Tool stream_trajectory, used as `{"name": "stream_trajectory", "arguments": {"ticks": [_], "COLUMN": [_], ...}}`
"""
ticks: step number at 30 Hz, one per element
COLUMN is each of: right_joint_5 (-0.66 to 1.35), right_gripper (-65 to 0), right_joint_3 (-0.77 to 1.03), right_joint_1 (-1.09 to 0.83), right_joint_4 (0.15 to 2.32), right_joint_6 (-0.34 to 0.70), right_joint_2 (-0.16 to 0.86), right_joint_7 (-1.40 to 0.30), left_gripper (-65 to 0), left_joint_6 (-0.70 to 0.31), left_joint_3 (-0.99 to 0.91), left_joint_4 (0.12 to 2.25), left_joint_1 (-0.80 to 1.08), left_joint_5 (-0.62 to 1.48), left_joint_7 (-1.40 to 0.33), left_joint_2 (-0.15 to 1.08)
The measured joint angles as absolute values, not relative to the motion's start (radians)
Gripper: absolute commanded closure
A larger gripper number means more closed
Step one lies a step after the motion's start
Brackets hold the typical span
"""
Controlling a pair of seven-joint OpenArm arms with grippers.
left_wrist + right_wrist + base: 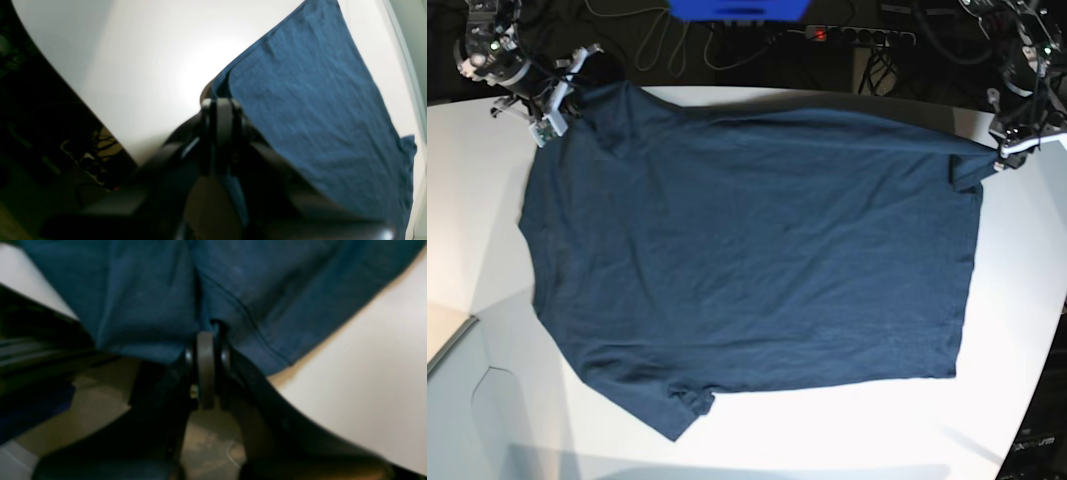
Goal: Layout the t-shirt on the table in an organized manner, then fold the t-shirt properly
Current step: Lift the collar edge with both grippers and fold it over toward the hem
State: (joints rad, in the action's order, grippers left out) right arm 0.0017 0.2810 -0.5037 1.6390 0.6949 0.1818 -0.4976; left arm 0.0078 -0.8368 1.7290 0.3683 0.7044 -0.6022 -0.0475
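Left wrist view: left gripper (pixel 220 103) is closed, jaws pinched tight on a corner of the t-shirt (pixel 313 110). Cloth runs up and away to the right from the jaws, lifted at the pinch, rest lying on the white counter (pixel 140 66). Counter's curved edge is on the left, w/ dark floor and cables past it.

Right wrist view (blurry): right gripper (pixel 206 336) also closed, clamped on the shirt's edge near a stitched seam; navy cloth fills the top of the frame above the jaws, bare counter to the right.

Base view: right gripper (pixel 552 100) sits at the far left corner of the shirt by the shoulder/sleeve, left gripper (pixel 1007 152) at the far right corner by the hem. T-shirt (pixel 757 250) lies spread mostly flat across the counter (pixel 1017 330) between the two, far edge stretched fairly straight btwn grippers, near sleeve bunched at bottom left. Power strip (pixel 857 36) and cables on the floor beyond the counter.
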Motion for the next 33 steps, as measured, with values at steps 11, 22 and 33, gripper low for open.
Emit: {"name": "stream_trajectory", "arguments": {"ticks": [11, 22, 33], "right_joint_5": [0.004, 0.006, 0.006], "right_gripper": [0.0, 0.0, 0.0], "right_joint_3": [0.290, 0.288, 0.286], "right_joint_1": [-0.455, -0.313, -0.171], "right_joint_4": [1.802, 1.805, 1.686], "right_joint_6": [0.694, 0.694, 0.695], "right_joint_2": [0.167, 0.133, 0.133], "right_joint_7": [-0.504, -0.505, -0.505], "left_gripper": [0.0, 0.0, 0.0], "left_joint_6": [0.008, 0.019, 0.019], "left_joint_3": [-0.842, -0.841, -0.783], "left_joint_4": [1.781, 1.766, 1.595], "left_joint_1": [0.343, 0.253, 0.136], "left_joint_5": [0.701, 0.690, 0.690], "left_joint_7": [-0.601, -0.602, -0.601], "left_joint_2": [-0.025, -0.025, 0.043]}}
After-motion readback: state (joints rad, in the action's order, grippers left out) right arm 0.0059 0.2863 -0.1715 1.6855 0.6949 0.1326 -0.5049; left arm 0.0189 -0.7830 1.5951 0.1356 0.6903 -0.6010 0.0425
